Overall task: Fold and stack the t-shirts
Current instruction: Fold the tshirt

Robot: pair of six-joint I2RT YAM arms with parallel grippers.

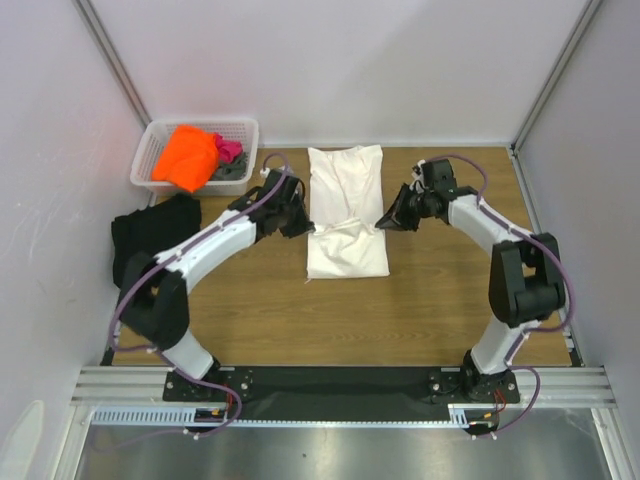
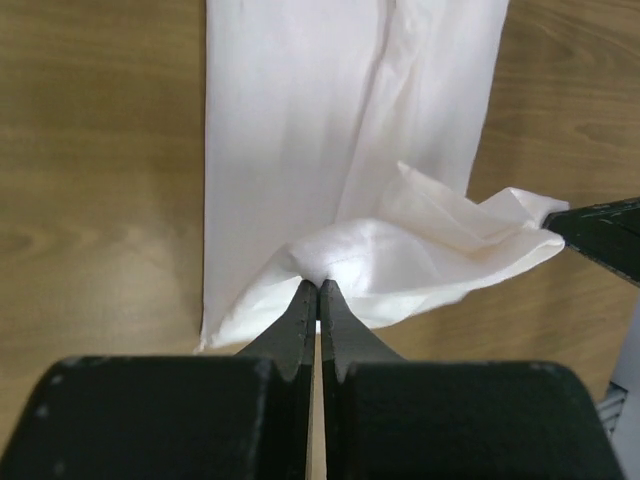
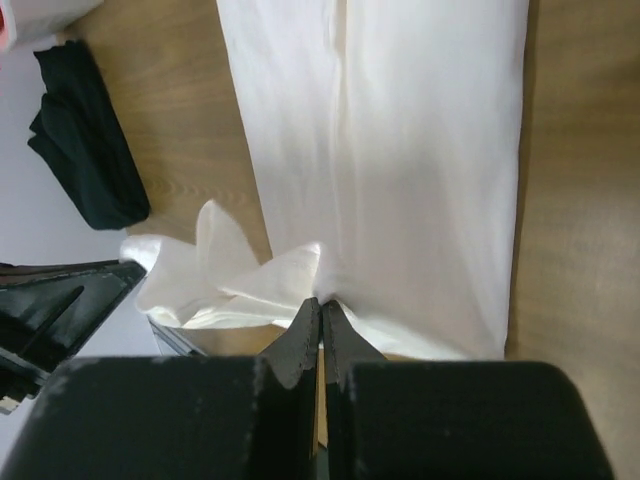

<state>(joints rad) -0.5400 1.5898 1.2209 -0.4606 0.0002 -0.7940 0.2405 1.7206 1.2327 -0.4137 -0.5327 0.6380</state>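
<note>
Partly bunched white t-shirt [image 1: 345, 180], long rectangle.

A wood-grain table [image 1: 420, 300] stood enclosed by pale white walls [image 1: 350, 60], aluminium posts [image 1: 113, 60] framing its far corners under even light.

The wooden table [image 1: 430, 300] bears a white t-shirt [image 1: 345, 185], a black t-shirt [image 1: 150, 235] (left edge) and a basket [image 1: 246, 135].
</note>
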